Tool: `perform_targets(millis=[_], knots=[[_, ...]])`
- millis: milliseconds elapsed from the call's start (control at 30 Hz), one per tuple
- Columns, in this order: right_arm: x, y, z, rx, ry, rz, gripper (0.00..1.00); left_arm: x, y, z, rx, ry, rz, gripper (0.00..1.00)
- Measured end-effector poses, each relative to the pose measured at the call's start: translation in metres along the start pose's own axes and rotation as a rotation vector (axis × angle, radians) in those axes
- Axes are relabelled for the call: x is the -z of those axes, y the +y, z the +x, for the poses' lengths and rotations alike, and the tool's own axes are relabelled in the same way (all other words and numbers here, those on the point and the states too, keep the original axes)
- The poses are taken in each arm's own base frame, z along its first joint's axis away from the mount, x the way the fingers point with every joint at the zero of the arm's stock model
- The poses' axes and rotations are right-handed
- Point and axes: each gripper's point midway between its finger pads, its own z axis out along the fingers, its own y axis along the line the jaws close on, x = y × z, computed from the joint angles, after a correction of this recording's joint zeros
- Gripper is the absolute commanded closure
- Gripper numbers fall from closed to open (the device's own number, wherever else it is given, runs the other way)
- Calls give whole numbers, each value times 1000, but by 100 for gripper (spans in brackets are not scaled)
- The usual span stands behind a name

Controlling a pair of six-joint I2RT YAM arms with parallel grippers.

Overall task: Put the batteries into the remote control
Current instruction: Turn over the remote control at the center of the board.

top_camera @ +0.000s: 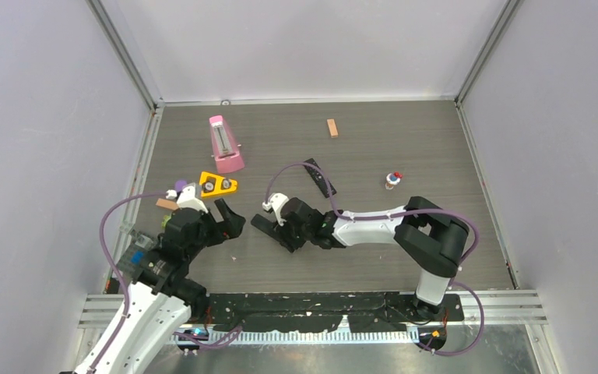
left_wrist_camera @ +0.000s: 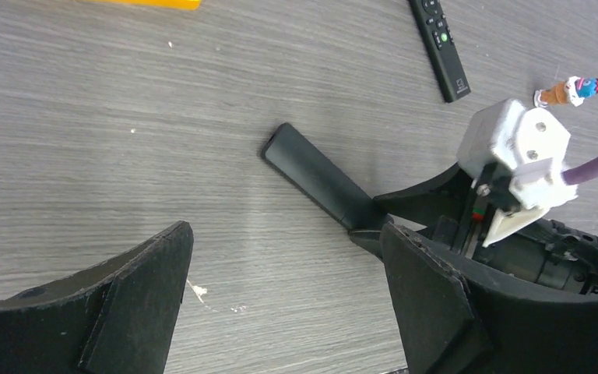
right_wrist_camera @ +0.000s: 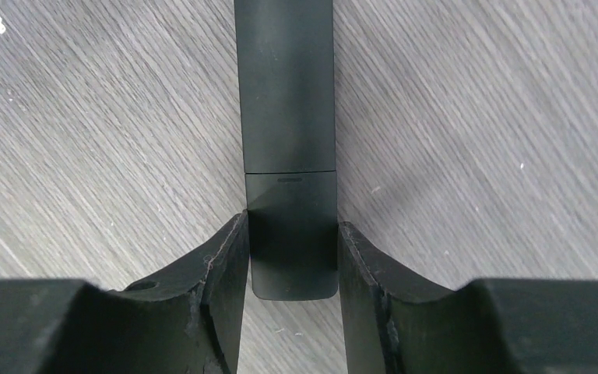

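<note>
Pink metronome [top_camera: 224, 144], wood blk [top_camera: 332, 128], orange blk [top_camera: 218, 184], sm figurine [top_camera: 392, 180].

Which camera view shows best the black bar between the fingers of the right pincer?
The right wrist view: the black bar fills the middle, its seam sharp, the right pincer against both its sides. The left wrist view shows it slanted, one end hidden behind that pincer. The top view shows it small and dark.
</note>
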Motion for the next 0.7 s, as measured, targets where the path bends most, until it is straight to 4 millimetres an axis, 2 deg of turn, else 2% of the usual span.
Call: perform_targets(millis=[167,300,500,600,700], knots=[[12,7,1,-129,-25,-23,74,-9,2,21,20,45,29,10],[23,25,-12,-246,-90,-110,75,-19,-2,40,46,100,80,11],[30,48,-32,-399,-171,-237,75,-32,-14,55,117,141,154,15],[32,54,-41,-463,-206,-276,75,-39,-17,58,154,159,154,23],[34,59,-47,-509,-230,-303,75,-46,-19,61,186,179,152,42]])
